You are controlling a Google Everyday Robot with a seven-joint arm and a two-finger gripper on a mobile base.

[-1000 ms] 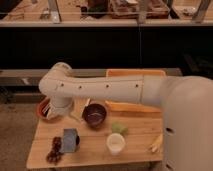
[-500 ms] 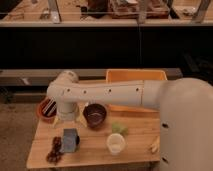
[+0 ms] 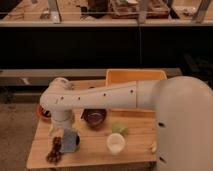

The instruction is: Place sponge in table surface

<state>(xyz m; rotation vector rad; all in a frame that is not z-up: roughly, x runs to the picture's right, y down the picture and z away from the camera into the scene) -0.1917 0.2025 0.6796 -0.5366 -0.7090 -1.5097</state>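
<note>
The grey-blue sponge (image 3: 70,140) is at the front left of the light wooden table surface (image 3: 95,150), resting on it. My gripper (image 3: 63,132) hangs down from the white arm (image 3: 100,97) and is right at the sponge's upper left side, partly hidden by the wrist. It does not hold the sponge.
A dark bowl (image 3: 94,118) stands just right of the gripper. A pale green lump (image 3: 118,128) and a white cup (image 3: 115,143) are further right. A dark red cluster (image 3: 54,150) lies left of the sponge. A red dish (image 3: 43,113) is behind the arm. A yellow bin (image 3: 135,77) is at the back.
The arm's wrist has shifted a little lower over the front left of the table. The sponge has stayed at about the same spot.
</note>
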